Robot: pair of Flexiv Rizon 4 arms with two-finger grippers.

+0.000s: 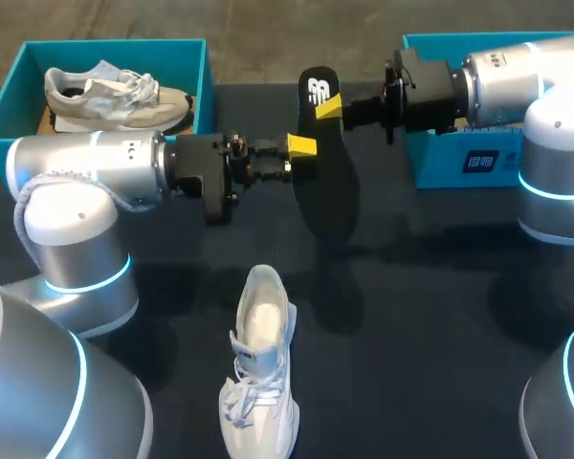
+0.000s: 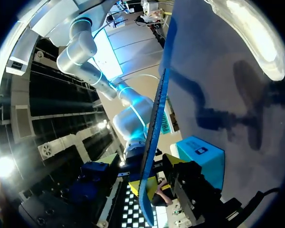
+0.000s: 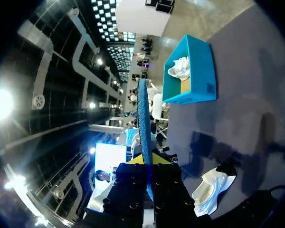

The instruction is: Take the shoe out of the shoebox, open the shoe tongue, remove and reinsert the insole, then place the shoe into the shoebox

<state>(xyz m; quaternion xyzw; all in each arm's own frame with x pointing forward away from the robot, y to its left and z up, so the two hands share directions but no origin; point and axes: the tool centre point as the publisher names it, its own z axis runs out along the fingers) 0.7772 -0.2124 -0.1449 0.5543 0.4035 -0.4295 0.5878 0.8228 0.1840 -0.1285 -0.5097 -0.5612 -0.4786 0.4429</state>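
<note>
A black insole [image 1: 325, 182] with a white logo hangs in the air over the table's middle, seen edge-on in both wrist views [image 2: 156, 118] [image 3: 142, 109]. My right gripper [image 1: 328, 105] is shut on its logo end [image 3: 145, 159]. My left gripper [image 1: 302, 145] comes in from the left at the insole's edge. Its fingers stand open on either side of the thin edge [image 2: 145, 185]. The white shoe [image 1: 258, 382] lies on the table near the front, its opening facing up with no insole in it [image 3: 209, 190].
A teal shoebox [image 1: 115, 43] at the back left holds another white and beige shoe [image 1: 115, 96]. A second teal box [image 1: 459, 158] stands at the back right under my right arm. The dark table lies between them.
</note>
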